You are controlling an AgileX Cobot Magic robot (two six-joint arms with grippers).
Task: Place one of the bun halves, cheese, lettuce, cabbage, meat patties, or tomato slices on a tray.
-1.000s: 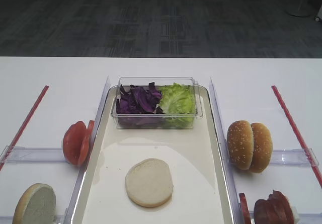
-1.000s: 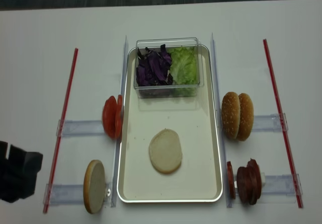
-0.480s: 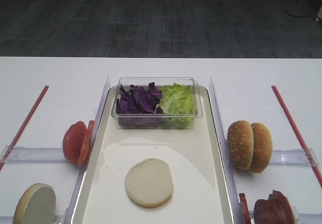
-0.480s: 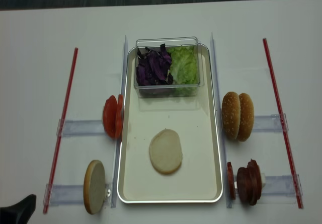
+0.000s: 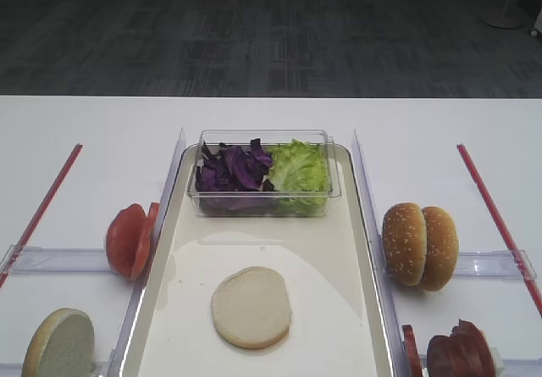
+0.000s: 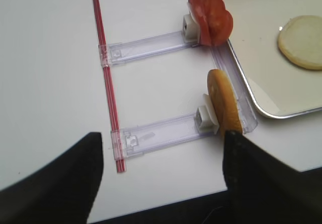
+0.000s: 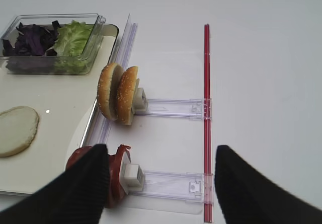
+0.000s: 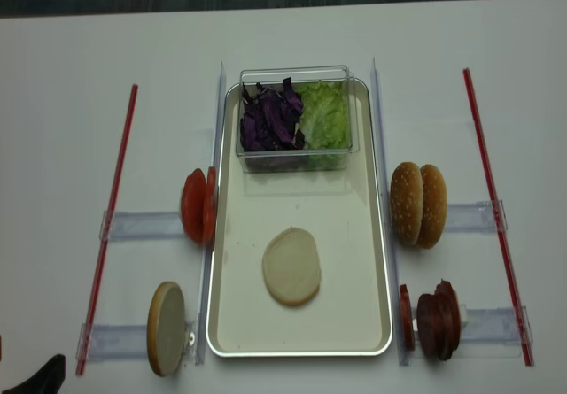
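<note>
Cream tray running down the middle of a white table. One pale bun half flat on it. Clear tub at far end: purple cabbage left, green lettuce right. Tomato slices on edge left of tray; sesame buns right.

Only the ends of the robot's hands are showing. In the right wrist view, the right hand is appearing as two broad fingers rising from the bottom edge, matte black, rounded at the tips, with a faintly ribbed or textured skin. In the left wrist view, the left hand is showing the same two dark, smooth-edged, tapering fingers. No cables, screws or markings are showing on them. In the realsense high view, a small black, curved piece is peeking in at the bottom left corner.
</note>
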